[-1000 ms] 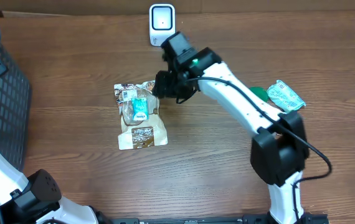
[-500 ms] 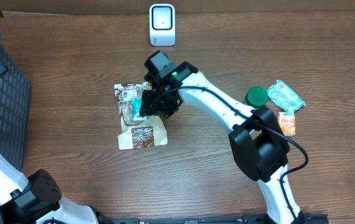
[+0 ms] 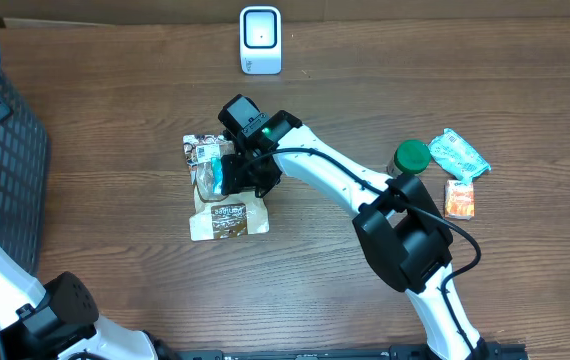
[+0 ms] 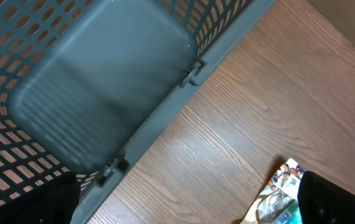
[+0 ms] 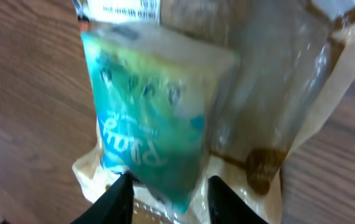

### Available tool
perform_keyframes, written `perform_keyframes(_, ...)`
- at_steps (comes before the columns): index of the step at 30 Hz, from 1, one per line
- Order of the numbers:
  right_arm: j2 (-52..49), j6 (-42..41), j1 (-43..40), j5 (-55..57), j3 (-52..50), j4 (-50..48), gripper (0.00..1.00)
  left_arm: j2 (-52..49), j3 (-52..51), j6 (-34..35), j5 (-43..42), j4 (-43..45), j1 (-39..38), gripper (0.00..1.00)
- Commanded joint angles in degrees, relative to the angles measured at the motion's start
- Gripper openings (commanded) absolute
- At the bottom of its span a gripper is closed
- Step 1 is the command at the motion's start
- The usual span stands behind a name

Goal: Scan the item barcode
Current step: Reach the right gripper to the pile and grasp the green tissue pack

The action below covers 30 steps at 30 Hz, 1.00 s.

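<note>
A teal packet [image 3: 222,176] lies on top of a beige and brown bag [image 3: 227,216] at the table's middle left. My right gripper [image 3: 235,176] is down over the packet. In the right wrist view the packet [image 5: 152,118] takes up the frame's middle left, and the right gripper [image 5: 170,190] is open with its two dark fingers [image 5: 118,199] straddling the packet's lower end. The left one is at the packet's edge, the right one a little off it. The white scanner [image 3: 260,40] stands at the back. My left gripper [image 4: 190,211] is open, above the table beside the basket.
A dark grey mesh basket [image 3: 5,170] takes up the left edge and shows from above in the left wrist view [image 4: 103,93]. At the right sit a green-lidded jar [image 3: 412,156], a pale green packet [image 3: 459,153] and a small orange packet [image 3: 459,198].
My right arm has swung left and back toward me from near the scanner to over the bag and teal packet, and its jaws have narrowed. The left arm has not moved.
</note>
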<state>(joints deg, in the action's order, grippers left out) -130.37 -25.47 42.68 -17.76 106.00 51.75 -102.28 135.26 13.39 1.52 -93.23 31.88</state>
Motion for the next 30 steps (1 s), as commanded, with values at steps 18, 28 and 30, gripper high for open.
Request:
perform_keyframes(18, -0.59, 0.13, -0.57, -2.86, -2.75, -3.67, 0.04, 0.28, -0.24, 0.55, -0.04, 0.17, -0.04, 1.0)
perform_keyframes(28, 13.05, 8.72, -8.98, -34.84, -2.75, -5.4, 0.04, 0.28, -0.24, 0.57, -0.04, 0.17, -0.07, 1.0)
perform_keyframes(30, 15.28, 9.18, -11.3, -41.22, -2.75, -6.32, 0.04, 0.28, -0.24, 0.55, -0.04, 0.17, -0.07, 1.0)
